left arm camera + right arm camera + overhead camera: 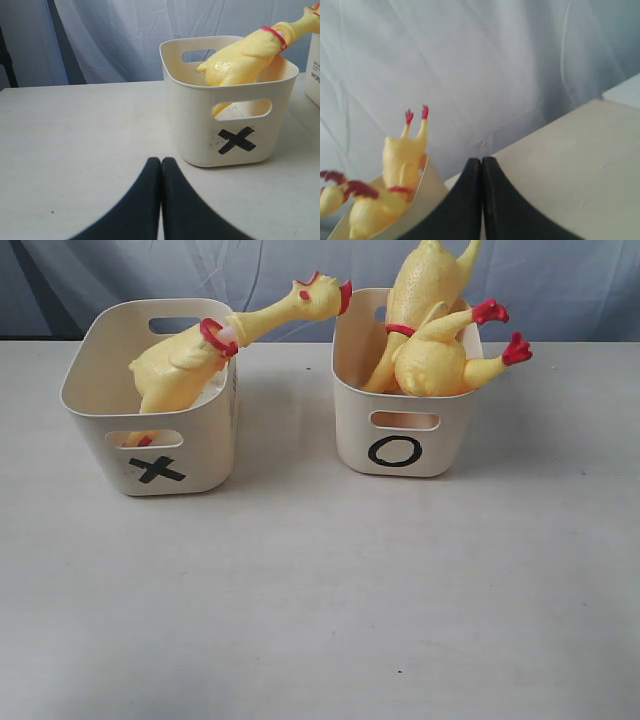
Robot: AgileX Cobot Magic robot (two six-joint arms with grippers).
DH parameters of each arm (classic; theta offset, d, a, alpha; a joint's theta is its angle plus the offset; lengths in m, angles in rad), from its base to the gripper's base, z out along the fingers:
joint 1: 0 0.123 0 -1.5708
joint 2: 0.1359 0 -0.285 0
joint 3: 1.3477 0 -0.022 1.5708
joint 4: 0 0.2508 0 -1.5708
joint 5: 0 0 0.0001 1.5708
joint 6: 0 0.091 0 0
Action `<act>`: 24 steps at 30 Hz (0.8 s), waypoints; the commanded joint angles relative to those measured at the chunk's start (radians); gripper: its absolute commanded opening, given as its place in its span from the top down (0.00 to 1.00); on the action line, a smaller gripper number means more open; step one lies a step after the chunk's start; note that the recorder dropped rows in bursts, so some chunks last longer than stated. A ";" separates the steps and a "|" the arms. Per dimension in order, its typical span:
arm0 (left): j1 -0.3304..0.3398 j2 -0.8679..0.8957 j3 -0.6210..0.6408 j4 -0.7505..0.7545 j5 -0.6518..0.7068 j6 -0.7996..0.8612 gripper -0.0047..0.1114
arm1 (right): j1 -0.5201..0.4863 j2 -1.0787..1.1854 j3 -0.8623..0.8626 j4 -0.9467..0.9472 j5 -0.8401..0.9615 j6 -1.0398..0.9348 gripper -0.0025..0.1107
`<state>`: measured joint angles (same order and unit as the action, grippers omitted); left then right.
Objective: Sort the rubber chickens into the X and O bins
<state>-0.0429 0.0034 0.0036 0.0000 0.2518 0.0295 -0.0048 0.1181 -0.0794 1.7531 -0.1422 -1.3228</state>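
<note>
Leaning out of the cream-white rounded plastic tub marked with a black X, at ten o'clock on the pale desk, a long yellow rubber chicken points its head toward two o'clock. At one o'clock, the matching O tub holds an upended yellow chicken and a second chicken. The left claw and right claw are both pressed closed, holding nothing.

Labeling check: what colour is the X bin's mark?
Black X mark, clearest in left wrist view.

Ahead of the black left claw, a cream-white bin bears a black X. Its chicken is yellow with a red neck ring. Beside the black right claw, yellow chickens show red feet. The curtain beyond looks pale blue-grey, perhaps white.
</note>
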 commanded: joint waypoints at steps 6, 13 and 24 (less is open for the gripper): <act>0.000 -0.003 -0.004 0.000 -0.013 -0.002 0.96 | -0.005 -0.055 0.079 -0.009 0.205 0.021 0.98; 0.000 -0.003 -0.004 0.000 -0.013 -0.002 0.96 | -0.005 -0.096 0.079 -0.009 0.380 -0.272 0.98; 0.000 -0.003 -0.004 0.000 -0.013 -0.002 0.96 | -0.007 -0.118 0.079 -0.335 0.305 -0.174 0.98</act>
<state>-0.0429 0.0034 0.0036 0.0000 0.2518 0.0295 -0.0055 0.0063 -0.0020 1.6076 0.1920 -1.6191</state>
